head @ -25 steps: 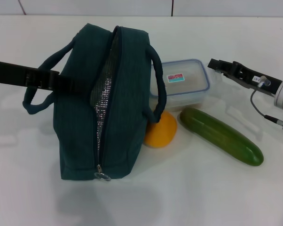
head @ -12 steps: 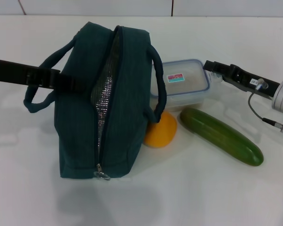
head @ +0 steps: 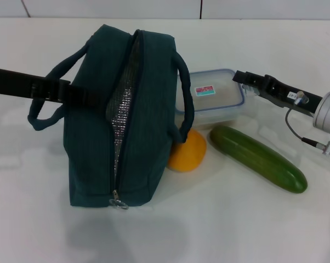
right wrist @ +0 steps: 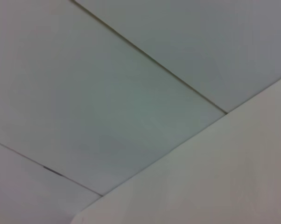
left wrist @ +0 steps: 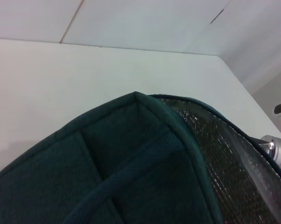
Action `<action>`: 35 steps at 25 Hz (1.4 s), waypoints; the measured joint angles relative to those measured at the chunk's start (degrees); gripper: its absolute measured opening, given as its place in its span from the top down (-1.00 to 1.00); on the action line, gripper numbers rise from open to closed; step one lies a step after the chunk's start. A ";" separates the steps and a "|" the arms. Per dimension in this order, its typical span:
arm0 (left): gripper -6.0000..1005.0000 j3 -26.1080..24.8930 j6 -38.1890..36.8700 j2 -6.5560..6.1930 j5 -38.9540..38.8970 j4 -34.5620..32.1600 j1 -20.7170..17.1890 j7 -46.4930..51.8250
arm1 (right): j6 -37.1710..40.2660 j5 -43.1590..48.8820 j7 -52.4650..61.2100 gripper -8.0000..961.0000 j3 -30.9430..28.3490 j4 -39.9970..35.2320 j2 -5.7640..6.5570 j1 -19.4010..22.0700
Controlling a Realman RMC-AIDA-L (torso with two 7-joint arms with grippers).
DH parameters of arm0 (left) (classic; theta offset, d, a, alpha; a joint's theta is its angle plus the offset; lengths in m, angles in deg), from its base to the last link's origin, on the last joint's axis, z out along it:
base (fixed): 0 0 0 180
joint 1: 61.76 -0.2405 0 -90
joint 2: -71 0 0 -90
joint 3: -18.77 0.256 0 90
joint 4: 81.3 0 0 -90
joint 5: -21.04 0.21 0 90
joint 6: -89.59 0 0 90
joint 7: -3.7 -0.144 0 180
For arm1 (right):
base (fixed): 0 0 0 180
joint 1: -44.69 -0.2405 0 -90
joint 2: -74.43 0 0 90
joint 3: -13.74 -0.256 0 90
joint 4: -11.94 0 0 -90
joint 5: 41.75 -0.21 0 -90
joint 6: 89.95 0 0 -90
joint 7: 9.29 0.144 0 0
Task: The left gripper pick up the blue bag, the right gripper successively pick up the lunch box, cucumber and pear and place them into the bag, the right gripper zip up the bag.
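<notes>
While the left gripper meets the blue bag, apparently gripping its handle, jaw state indeterminate.
Right gripper reaches the lunch box corner; jaw opening unclear.

The blue bag is dark teal fabric, with a silver foil lining that shimmers in a fine grid. The lunch box is clear with a blue rim and a red-and-teal sticker. The pear is yellow-orange, the cucumber glossy dark green. The table is plain white. Both tools are black: the left tool and the right tool.
</notes>
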 joint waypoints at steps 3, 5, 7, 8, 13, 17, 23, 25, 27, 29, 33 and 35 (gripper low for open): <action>0.91 0.00 0.00 0.00 0.00 0.00 -0.08 0.00 | 0.12 0.00 0.16 0.08 0.17 0.26 0.00 -0.26; 0.91 0.00 0.00 0.00 0.00 0.00 -0.15 0.00 | 0.19 0.18 0.40 0.10 0.34 0.59 0.00 -0.58; 0.91 0.00 0.00 0.00 0.00 0.00 -0.24 -0.01 | 0.31 0.37 0.55 0.13 0.52 0.92 0.00 -0.88; 0.91 0.00 0.00 0.00 0.00 0.00 -0.27 -0.04 | 0.36 0.38 0.57 0.14 0.54 0.99 0.00 -0.88; 0.91 -0.13 -0.01 0.00 0.00 0.00 -0.43 -0.19 | 0.56 0.31 0.60 0.48 0.39 1.02 0.00 -0.52; 0.91 -0.33 -0.01 0.00 0.00 0.04 -0.49 -0.34 | 0.77 0.00 0.60 0.64 0.23 0.97 0.00 -0.24; 0.91 -0.37 0.00 0.00 0.00 0.13 -0.50 -0.66 | 3.04 -0.76 0.87 0.70 0.12 0.70 0.00 0.16; 0.91 -0.41 0.04 0.00 0.00 0.17 -0.50 -0.68 | 4.02 -1.40 1.53 0.70 0.11 0.30 -0.01 0.58; 0.91 -0.46 0.06 0.00 0.00 0.18 -0.50 -0.68 | 4.69 -1.69 2.42 0.71 0.10 -0.18 0.00 1.11; 0.91 -0.51 0.08 0.00 -0.04 0.18 -0.50 -0.69 | 5.05 -1.87 3.04 0.71 0.09 -0.62 0.00 1.52; 0.91 -0.56 0.08 -0.03 -1.80 0.18 -0.69 -0.70 | 7.11 -4.75 5.32 0.76 0.09 -2.07 0.06 3.87; 0.91 -0.56 0.09 -0.06 -2.59 0.17 -0.84 -0.70 | 8.28 -6.14 6.47 0.76 0.08 -2.90 0.23 5.05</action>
